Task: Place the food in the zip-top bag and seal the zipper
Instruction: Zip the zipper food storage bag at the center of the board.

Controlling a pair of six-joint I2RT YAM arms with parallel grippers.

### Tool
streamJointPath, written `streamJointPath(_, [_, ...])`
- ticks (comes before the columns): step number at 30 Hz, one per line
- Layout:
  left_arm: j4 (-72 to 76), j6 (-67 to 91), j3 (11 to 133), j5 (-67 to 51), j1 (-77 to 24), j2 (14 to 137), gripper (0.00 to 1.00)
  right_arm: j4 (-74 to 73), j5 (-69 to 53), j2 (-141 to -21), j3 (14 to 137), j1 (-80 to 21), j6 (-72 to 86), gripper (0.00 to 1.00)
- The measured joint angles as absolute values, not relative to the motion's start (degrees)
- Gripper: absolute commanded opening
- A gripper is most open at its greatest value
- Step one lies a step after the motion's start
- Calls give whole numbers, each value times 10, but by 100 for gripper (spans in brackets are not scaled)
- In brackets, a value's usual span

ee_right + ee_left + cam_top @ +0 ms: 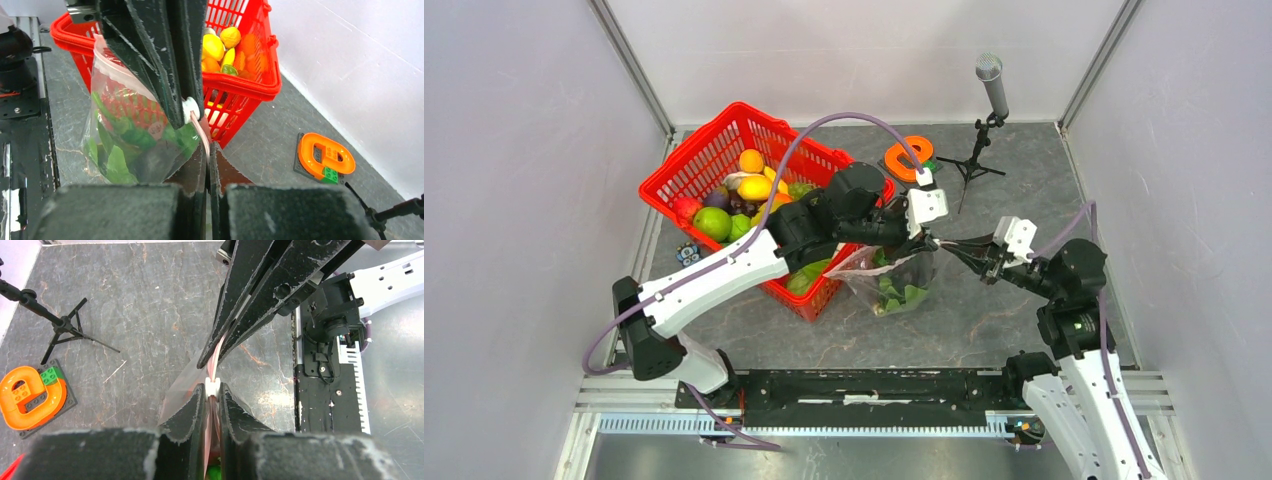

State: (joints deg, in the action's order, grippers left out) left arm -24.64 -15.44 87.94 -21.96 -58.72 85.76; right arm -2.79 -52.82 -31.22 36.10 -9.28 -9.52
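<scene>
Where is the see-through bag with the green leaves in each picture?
Top external: the clear crinkly plastic zip-top bag hangs at the centre, just right of the red mesh basket.
Left wrist: only its mouth edge and a clear flap show, at bottom centre.
Right wrist: left of centre, in front of the basket.
Shared landmark: the orange ring-shaped block toy, in all three.

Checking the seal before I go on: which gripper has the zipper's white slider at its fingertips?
The left gripper: the white slider sits between its tips. The right gripper pinches only bare zipper beside it.
</scene>
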Motion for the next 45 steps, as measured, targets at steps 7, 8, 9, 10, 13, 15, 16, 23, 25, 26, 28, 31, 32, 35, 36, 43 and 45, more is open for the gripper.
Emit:
streamJointPath(7, [-236, -148, 851, -205, -578, 842, 2, -49, -485, -345, 377, -94, -86, 0])
streamJointPath(8, [-236, -147, 846, -201, -575, 838, 2, -53, -477, -349, 379, -94, -86, 0])
streamJointPath(9, [-236, -147, 841, -198, -574, 834, 2, -55, -467, -351, 380, -94, -86, 0])
streamJointPath(10, [-235, -146, 835, -195, -571, 828, 2, -57, -458, -351, 380, -95, -86, 0])
streamJointPath(13, [-236, -144, 820, -191, -566, 814, 2, -61, -426, -347, 380, -96, -81, 0])
streamJointPath(15, [-236, -143, 813, -186, -564, 805, 2, -61, -404, -343, 380, -96, -75, 0])
streamJointPath(16, [-237, -143, 810, -184, -564, 801, 2, -61, -395, -342, 380, -96, -72, 0])
streamJointPath(23, [-248, -141, 801, -166, -563, 780, 2, -76, -381, -356, 391, -96, -71, 60])
streamJointPath(25, [-252, -140, 801, -166, -562, 778, 2, -94, -420, -377, 409, -92, -83, 69])
streamJointPath(26, [-252, -139, 801, -167, -562, 778, 2, -106, -437, -386, 419, -92, -91, 72])
streamJointPath(28, [-254, -139, 801, -169, -562, 778, 2, -133, -474, -404, 443, -92, -116, 74])
streamJointPath(31, [-256, -139, 802, -173, -562, 778, 2, -164, -517, -413, 475, -92, -147, 73])
streamJointPath(32, [-257, -139, 802, -177, -562, 778, 2, -169, -528, -414, 482, -92, -153, 73])
streamJointPath(35, [-261, -138, 806, -186, -562, 780, 2, -182, -562, -426, 507, -93, -171, 70])
streamJointPath(36, [-262, -138, 808, -188, -562, 781, 2, -186, -572, -432, 513, -93, -177, 70])
streamJointPath(43, [-266, -133, 809, -201, -562, 781, 2, -224, -598, -484, 527, -119, -209, 57])
streamJointPath(45, [-265, -129, 809, -203, -561, 782, 2, -235, -598, -491, 528, -129, -216, 53])
